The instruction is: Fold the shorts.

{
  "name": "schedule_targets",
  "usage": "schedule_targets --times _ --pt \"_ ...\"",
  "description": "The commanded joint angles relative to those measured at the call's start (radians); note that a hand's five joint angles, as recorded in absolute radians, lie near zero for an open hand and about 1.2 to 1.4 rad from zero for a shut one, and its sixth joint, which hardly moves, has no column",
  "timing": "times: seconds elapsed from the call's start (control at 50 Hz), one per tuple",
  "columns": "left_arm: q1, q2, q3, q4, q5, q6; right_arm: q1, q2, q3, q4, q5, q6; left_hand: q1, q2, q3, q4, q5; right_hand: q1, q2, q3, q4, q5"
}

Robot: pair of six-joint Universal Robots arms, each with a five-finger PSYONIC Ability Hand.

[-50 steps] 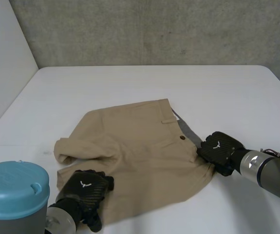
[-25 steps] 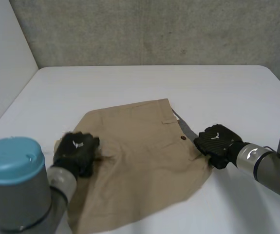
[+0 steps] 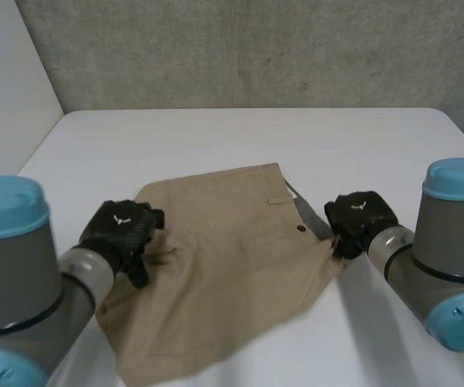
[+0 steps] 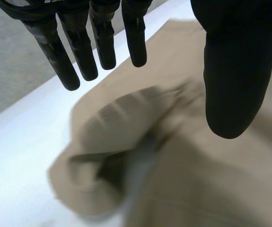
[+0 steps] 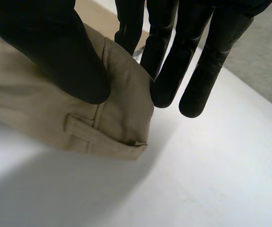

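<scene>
The khaki shorts (image 3: pixel 232 266) are lying in the middle of the white table (image 3: pixel 240 137), waistband on the far-right side, legs running toward the near left. The right hand (image 3: pixel 359 216) has the waistband corner pinched between thumb (image 5: pixel 55 52) and fingers, right by a belt loop (image 5: pixel 86 132).

The left hand (image 3: pixel 121 228) sits over the left edge with its fingers (image 4: pixel 105 42) straight and spread, gripping nothing. The cloth under it is bunched into a rumpled roll.

If I were running this, I'd flatten or grab that roll properly before folding, getting the whole leg edge and not just the top layer. Then move both hands together with the cloth lightly taut, so the edges line up. That right pinch looks close to the corner, so no yanking.
</scene>
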Motion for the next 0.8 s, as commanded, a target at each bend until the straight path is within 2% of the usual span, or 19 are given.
schedule_targets --times 0.02,0.14,0.22,0.28,0.38,0.42,0.56,0.8 --pt "-0.063 0.163 -0.070 -0.139 0.086 -0.127 -0.002 0.062 -0.071 -0.026 0.038 0.088 0.024 0.034 0.029 0.044 0.046 0.418 0.227 0.209 0.205 0.235" --pt "-0.178 0.197 -0.090 -0.235 0.082 -0.144 -0.004 0.098 -0.093 -0.026 0.042 0.145 0.129 0.140 0.134 0.149 0.151 0.418 0.227 0.209 0.205 0.235" --pt "-0.242 0.183 -0.104 -0.249 0.077 -0.166 -0.004 0.103 -0.096 -0.026 0.043 0.148 0.235 0.245 0.240 0.255 0.257 0.418 0.227 0.209 0.205 0.235" --pt "-0.273 0.135 -0.122 -0.243 0.077 -0.198 -0.005 0.103 -0.096 -0.027 0.042 0.151 0.317 0.327 0.322 0.337 0.339 0.418 0.227 0.209 0.205 0.235" --pt "-0.315 0.035 -0.121 -0.240 0.042 -0.218 -0.005 0.100 -0.098 -0.026 0.042 0.150 0.309 0.319 0.313 0.328 0.331 0.418 0.227 0.209 0.205 0.235" --pt "-0.319 0.009 -0.116 -0.231 0.007 -0.219 -0.005 0.100 -0.096 -0.023 0.042 0.148 0.291 0.301 0.296 0.311 0.313 0.418 0.227 0.209 0.205 0.235" --pt "-0.283 -0.024 -0.099 -0.092 -0.225 -0.204 -0.008 0.088 -0.088 -0.020 0.040 0.145 0.094 0.105 0.099 0.114 0.117 0.418 0.227 0.209 0.205 0.235" --pt "-0.204 -0.027 -0.095 0.013 -0.251 -0.160 -0.004 0.077 -0.070 -0.018 0.031 0.139 0.080 0.090 0.084 0.099 0.102 0.418 0.227 0.209 0.205 0.235"
